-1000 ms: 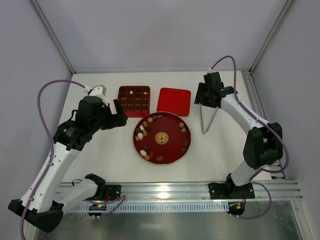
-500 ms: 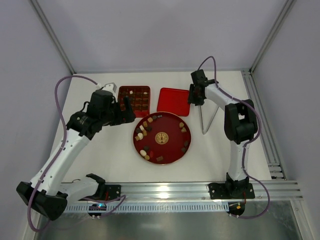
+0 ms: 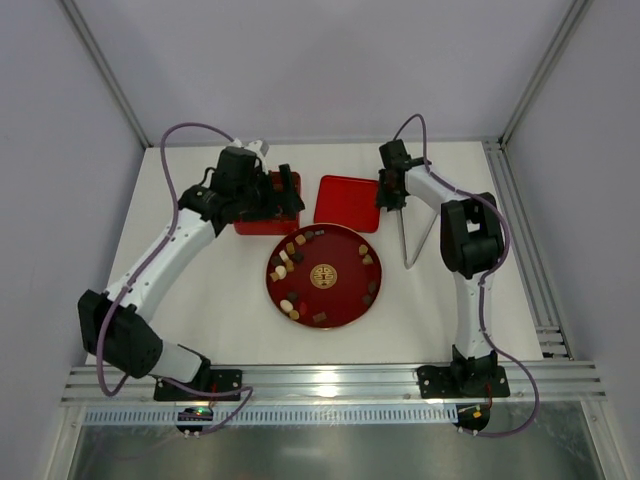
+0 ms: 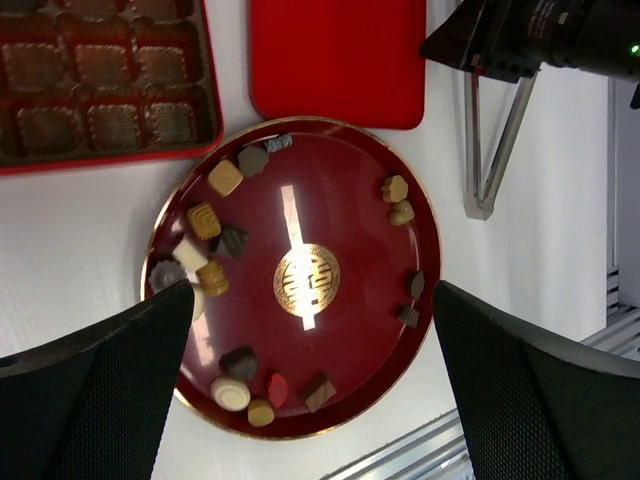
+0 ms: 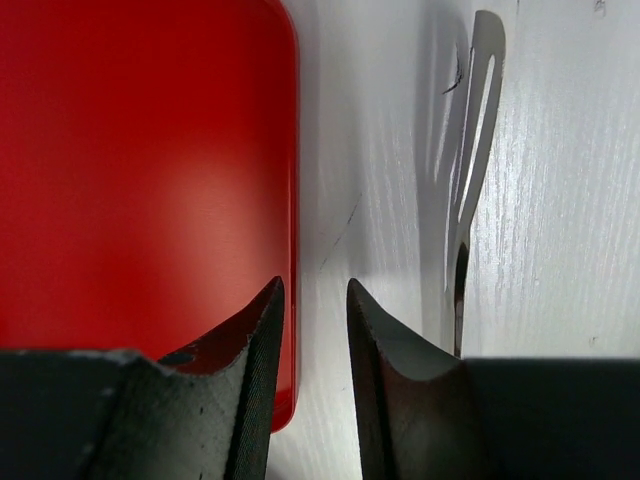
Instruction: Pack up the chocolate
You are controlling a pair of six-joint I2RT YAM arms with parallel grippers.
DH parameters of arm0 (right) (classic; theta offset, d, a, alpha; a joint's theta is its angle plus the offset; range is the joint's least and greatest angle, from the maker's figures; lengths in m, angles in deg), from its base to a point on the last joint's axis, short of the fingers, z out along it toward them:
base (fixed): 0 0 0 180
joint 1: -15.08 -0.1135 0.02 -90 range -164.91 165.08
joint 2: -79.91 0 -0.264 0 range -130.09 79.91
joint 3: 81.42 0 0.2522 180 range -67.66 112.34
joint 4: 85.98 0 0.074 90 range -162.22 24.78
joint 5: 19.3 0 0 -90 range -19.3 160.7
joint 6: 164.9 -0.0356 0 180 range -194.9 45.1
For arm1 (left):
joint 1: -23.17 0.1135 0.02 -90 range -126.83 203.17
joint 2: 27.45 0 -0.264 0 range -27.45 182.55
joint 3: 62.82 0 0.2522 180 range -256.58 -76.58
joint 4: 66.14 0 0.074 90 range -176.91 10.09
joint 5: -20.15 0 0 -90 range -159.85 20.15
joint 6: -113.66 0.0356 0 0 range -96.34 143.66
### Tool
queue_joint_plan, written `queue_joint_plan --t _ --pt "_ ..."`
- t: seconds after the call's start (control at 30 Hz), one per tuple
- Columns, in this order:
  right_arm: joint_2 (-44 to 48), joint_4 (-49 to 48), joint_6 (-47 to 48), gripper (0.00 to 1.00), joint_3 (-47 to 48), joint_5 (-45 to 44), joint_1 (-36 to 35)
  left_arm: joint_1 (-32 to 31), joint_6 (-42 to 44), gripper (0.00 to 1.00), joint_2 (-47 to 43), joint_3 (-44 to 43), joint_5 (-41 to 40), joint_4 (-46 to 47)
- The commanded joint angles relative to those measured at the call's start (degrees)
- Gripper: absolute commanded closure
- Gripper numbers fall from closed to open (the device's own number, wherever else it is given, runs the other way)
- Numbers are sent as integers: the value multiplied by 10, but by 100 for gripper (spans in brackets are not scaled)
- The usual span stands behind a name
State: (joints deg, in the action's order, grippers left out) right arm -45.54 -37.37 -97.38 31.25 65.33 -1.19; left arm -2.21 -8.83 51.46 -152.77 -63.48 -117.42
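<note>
Eighteen or so bite-size chocolates (image 4: 225, 177), dark brown, tan and cream-white, lie loose on the round red lacquer plate (image 4: 350, 240), most of them ringed along its left side and lower rim and four by the right rim, clear of its one gold emblem (image 4: 306, 281). Behind the plate on the white table (image 4: 60, 250) stand one square red box with grid compartments (image 4: 100, 158) and, just beside it, one flat red lid (image 4: 335, 60). One pair of metal tongs (image 4: 480, 205) lies to the right of the plate.

Since a second ago the pieces have kept their places. The left arm has swung in from the left and now hangs above the box. The right arm has drawn in from above the tongs to the lid's right edge.

The left gripper (image 3: 272, 192) has its jaws at full spread, holding nothing. The right gripper (image 5: 314, 290) has narrowed its jaws to a slim gap showing only bare table, one finger over the lid's edge; no contact can be made out.
</note>
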Motion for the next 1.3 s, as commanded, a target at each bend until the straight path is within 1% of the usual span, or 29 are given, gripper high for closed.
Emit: queue_joint_plan --t 0.0,0.07,0.27,0.3,0.4,0.5,0.63,0.73,0.83,0.93,1.0,1.03,1.27 --pt "-3 -5 9 67 28 -11 3 -1 12 0 68 -49 57 75" --pt "-8 -1 10 68 34 -12 3 0 13 0 118 -75 74 93" --pt "-19 0 14 70 41 -9 3 0 28 2 211 -140 104 129" --pt "-21 0 13 70 43 -9 4 0 30 2 238 -150 109 131" --pt "-24 -2 13 70 43 -6 3 -1 34 2 284 -210 117 124" --pt "-28 -5 11 71 43 -1 3 0 41 2 319 -257 100 103" --pt "-32 -6 10 73 49 4 3 0 58 3 385 -295 94 82" --pt "-34 -8 11 75 51 6 4 0 74 3 407 -309 113 83" --pt "-37 -11 17 78 54 2 3 0 88 3 428 -315 110 93" --pt "-41 -10 23 85 61 6 4 0 92 3 448 -328 112 93" --pt "-43 -11 23 91 66 11 4 0 91 3 464 -339 111 93" --pt "-45 -11 24 96 66 11 4 0 91 3 469 -343 112 93" --pt "-37 -16 21 96 67 26 11 0 88 3 506 -364 118 93"
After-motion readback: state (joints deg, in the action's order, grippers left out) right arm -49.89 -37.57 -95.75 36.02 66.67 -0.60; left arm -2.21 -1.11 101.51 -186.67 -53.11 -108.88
